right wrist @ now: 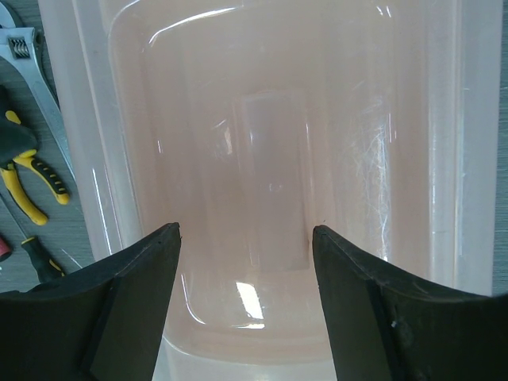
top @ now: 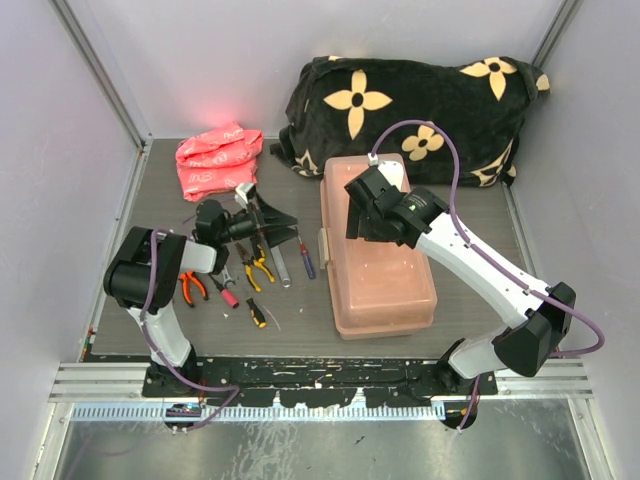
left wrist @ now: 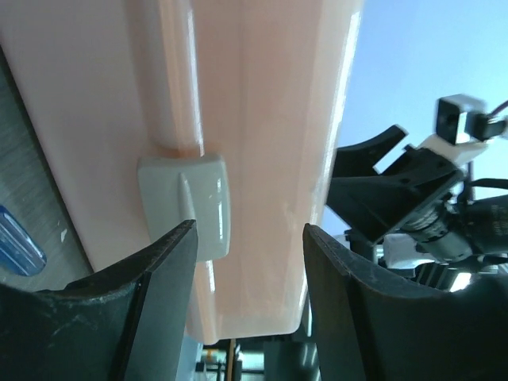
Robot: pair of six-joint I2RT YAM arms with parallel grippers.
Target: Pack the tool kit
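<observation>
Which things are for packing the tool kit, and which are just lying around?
For the job:
toolbox
orange pliers
yellow pliers
wrench
blue screwdriver

Just lying about:
pink plastic bag
black fabric with yellow flowers

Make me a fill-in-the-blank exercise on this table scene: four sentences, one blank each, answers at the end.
1. The toolbox stands with its lid ____.
2. In the top view, the yellow-handled pliers lie to the ____ of the toolbox.
3. The right gripper hangs above the toolbox with jaws ____.
4. The black fabric behind the toolbox bears ____ flowers.
Missing words: closed; left; open; yellow.
</observation>
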